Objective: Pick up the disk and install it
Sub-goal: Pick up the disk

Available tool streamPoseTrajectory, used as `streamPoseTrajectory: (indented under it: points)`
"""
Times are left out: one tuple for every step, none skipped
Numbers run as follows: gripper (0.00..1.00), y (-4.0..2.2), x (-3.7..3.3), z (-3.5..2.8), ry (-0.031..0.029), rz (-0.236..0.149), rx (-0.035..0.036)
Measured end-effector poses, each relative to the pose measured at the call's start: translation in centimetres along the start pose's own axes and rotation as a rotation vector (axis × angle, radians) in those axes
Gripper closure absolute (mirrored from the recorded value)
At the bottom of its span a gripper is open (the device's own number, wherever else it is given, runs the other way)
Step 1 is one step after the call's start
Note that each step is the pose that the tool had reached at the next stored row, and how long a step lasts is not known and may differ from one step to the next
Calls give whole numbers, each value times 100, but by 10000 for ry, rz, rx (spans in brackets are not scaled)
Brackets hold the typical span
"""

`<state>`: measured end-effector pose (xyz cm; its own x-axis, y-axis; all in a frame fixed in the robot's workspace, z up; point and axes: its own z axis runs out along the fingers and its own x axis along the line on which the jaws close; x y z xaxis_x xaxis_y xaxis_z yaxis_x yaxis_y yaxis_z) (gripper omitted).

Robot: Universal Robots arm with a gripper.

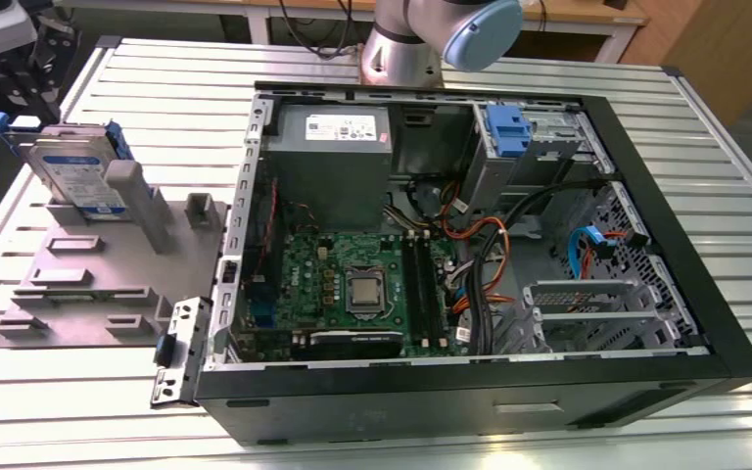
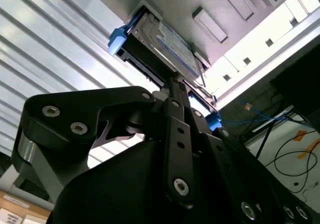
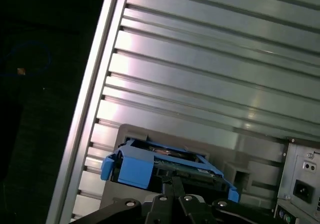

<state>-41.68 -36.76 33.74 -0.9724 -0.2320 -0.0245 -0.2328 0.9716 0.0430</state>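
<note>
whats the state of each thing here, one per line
disk, upright on edge in the grey holder, not in the case
gripper, at the disk's edge, contact unclear
case, lying on its side, panel off, open
blue bracket, sitting in a bay in the case
cpu, bare, no cooler on it

Exterior view evenly bright from overhead, mild glare on the ribbed bench [image 1: 709, 137]; second wrist view has blown-out highlights, close end effector [image 2: 174, 81] dark and soft.
</note>
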Motion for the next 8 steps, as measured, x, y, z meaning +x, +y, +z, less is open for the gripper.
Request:
streamPoseTrajectory:
  points:
    - [89,0,0,1,7,-164,-5]
    - [89,0,0,1,14,-345,-9]
    - [89,0,0,1,22,-524,-13]
    - [89,0,0,2,30,-704,-17]
    - [89,0,0,2,38,-883,-22]
    - [89,0,0,2,46,-1062,-26]
    - [89,0,0,3,53,-1244,-30]
    - [89,0,0,3,61,-1432,-35]
